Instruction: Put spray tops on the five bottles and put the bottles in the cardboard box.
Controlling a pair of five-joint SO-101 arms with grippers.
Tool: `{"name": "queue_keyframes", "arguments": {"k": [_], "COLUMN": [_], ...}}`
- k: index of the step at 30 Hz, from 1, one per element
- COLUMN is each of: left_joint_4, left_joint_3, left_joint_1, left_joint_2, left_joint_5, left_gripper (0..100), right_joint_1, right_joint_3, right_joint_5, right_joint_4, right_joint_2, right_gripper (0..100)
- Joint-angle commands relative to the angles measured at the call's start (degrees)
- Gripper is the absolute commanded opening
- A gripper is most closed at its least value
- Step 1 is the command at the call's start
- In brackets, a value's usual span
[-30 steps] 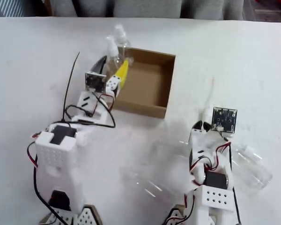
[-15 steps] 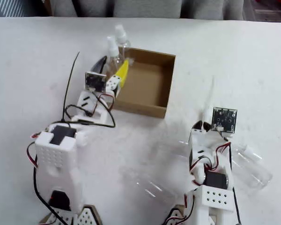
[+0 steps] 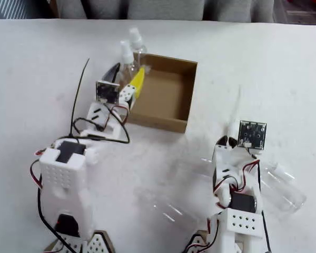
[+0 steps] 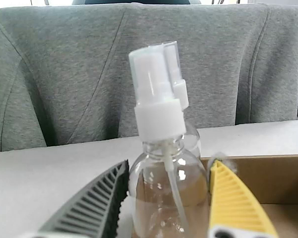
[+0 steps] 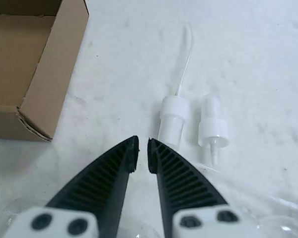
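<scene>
A clear bottle (image 4: pixel 164 198) with a white spray top (image 4: pixel 156 104) stands between the grey and yellow fingers of my left gripper (image 4: pixel 169 166), which touch its sides. A second topped bottle (image 3: pixel 136 42) stands just behind it, by the far left corner of the cardboard box (image 3: pixel 166 95). My right gripper (image 5: pixel 143 144) hangs slightly open and holds nothing, over the table near two loose spray tops (image 5: pixel 173 121) (image 5: pixel 212 126). Clear bottles lie flat by the right arm (image 3: pixel 276 184) (image 3: pixel 163 203).
The open box (image 5: pixel 39 64) holds nothing that I can see. A grey sofa back (image 4: pixel 64 74) rises beyond the table's far edge. Black and red cables (image 3: pixel 79 100) trail from the left arm.
</scene>
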Motion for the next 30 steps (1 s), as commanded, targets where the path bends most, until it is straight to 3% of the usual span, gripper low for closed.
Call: {"name": "queue_keyframes", "arguments": {"k": [1,11,22,30], "left_joint_4": [0.0,0.3,0.0,0.4], "left_joint_3": [-2.4,6.1,6.6,16.7], "left_joint_1": [-0.7,-0.6,-1.1,-1.5], "left_joint_2": [-1.3,-15.0,-17.5,-33.5], "left_joint_5": [-0.4,1.8,1.9,1.7], "left_gripper": [24,24,24,24], "right_joint_1": [0.5,0.5,0.5,0.4], "right_joint_3": [-0.5,-0.4,2.4,2.4], "right_joint_5": [-0.1,-0.1,1.7,1.5], "right_joint_4": [-1.2,-2.2,-6.8,-6.9], "right_joint_2": [-0.6,-0.6,-0.6,-0.6], "right_gripper": [1.7,1.7,1.7,1.7]}}
